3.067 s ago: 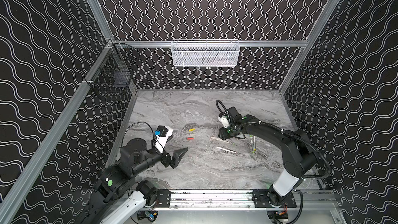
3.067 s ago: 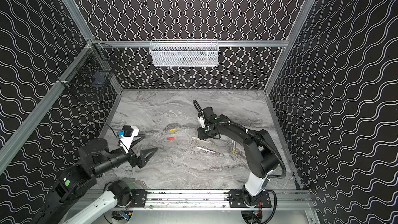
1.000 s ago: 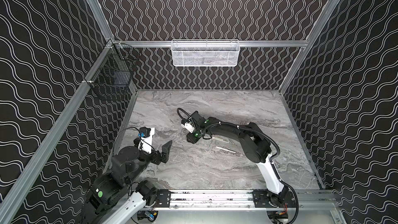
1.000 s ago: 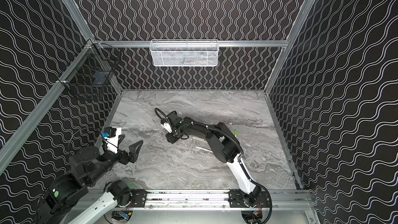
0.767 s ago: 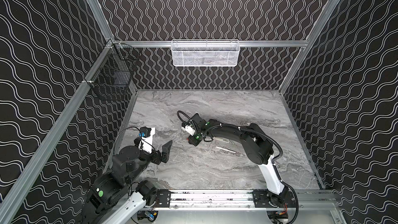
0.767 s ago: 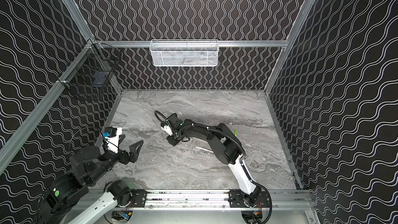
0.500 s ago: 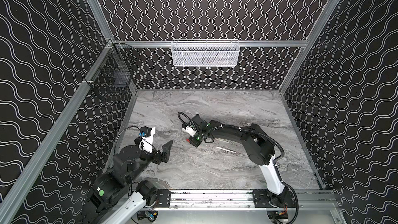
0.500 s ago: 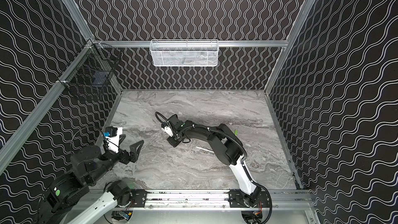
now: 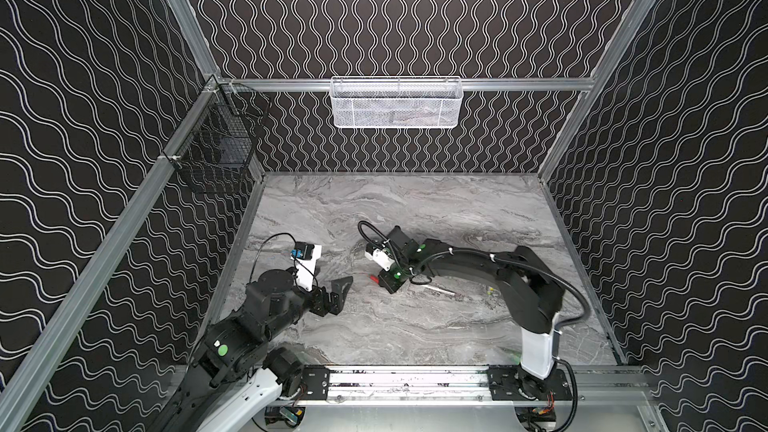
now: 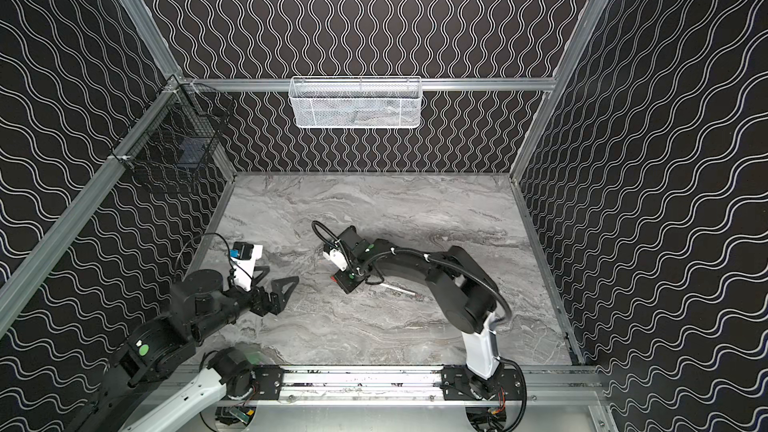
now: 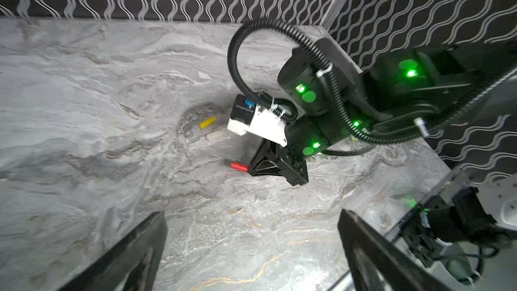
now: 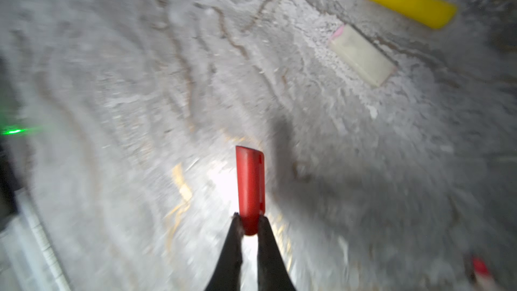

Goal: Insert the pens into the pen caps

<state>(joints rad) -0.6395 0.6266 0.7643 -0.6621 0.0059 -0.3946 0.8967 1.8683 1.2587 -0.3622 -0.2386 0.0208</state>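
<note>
My right gripper [image 12: 249, 219] is shut on the rounded end of the red pen cap [image 12: 249, 186], which sticks out forward between the black fingertips. In both top views this gripper [image 9: 384, 282] [image 10: 341, 280] reaches across to the left of the table's middle, and the red cap [image 9: 375, 279] shows at its tip. A yellow cap [image 12: 411, 1] and a pale cap [image 12: 361, 54] lie on the marble just beyond. One white pen [image 9: 436, 288] [image 10: 397, 288] lies beside the right forearm. My left gripper [image 11: 251, 247] [image 9: 330, 284] stands wide open and empty, left of the red cap [image 11: 239, 166].
A white mesh basket [image 9: 397, 103] hangs on the back wall and a black wire basket [image 9: 216, 151] on the left wall. The metal rail [image 9: 407, 380] runs along the table's front edge. The right arm [image 9: 478, 268] stretches low across the table's right half.
My right gripper has closed on the red cap and shifted a little toward the front. Three seconds ago that arm was farther right and the left gripper a little higher.
</note>
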